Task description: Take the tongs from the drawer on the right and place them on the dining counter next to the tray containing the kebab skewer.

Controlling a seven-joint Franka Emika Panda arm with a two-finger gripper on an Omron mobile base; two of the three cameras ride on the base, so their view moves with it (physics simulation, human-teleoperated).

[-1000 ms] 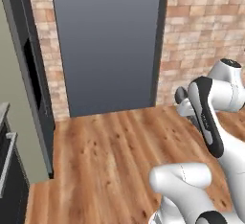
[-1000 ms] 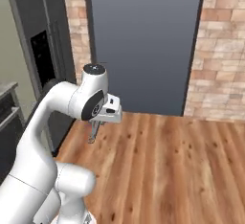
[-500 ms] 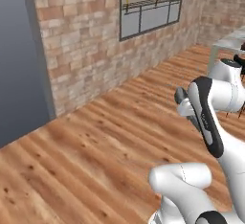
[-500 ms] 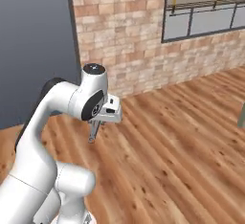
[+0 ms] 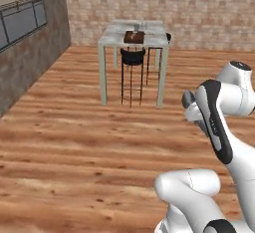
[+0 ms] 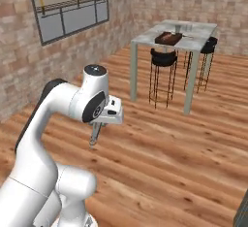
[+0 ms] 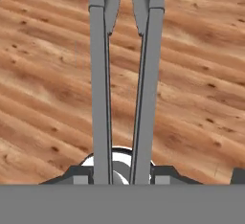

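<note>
My gripper [image 6: 100,123] hangs at chest height over the wooden floor, shut on the tongs [image 6: 94,137], whose slim grey arms point down from it. In the hand view the tongs [image 7: 100,74] run as two long narrow grey arms from my gripper [image 7: 122,173] up to the top edge. The dining counter [image 5: 112,36], marbled on thin legs, stands well ahead across the floor. On it lies the dark brown tray [image 5: 134,37], also seen from the right as the tray [image 6: 168,38] on the dining counter [image 6: 196,29]. The kebab skewer is too small to make out. The drawer is out of view.
Black bar stools [image 5: 132,58] stand under the counter, with a second stool [image 6: 210,46] at its far side. A brick wall with a large window [image 6: 71,8] runs along the left. Open wooden floor [image 5: 74,142] lies between me and the counter.
The whole picture has swung: the cameras turned from the dark door and brick wall round to the dining counter. The gripper keeps the tongs in the same pose.
</note>
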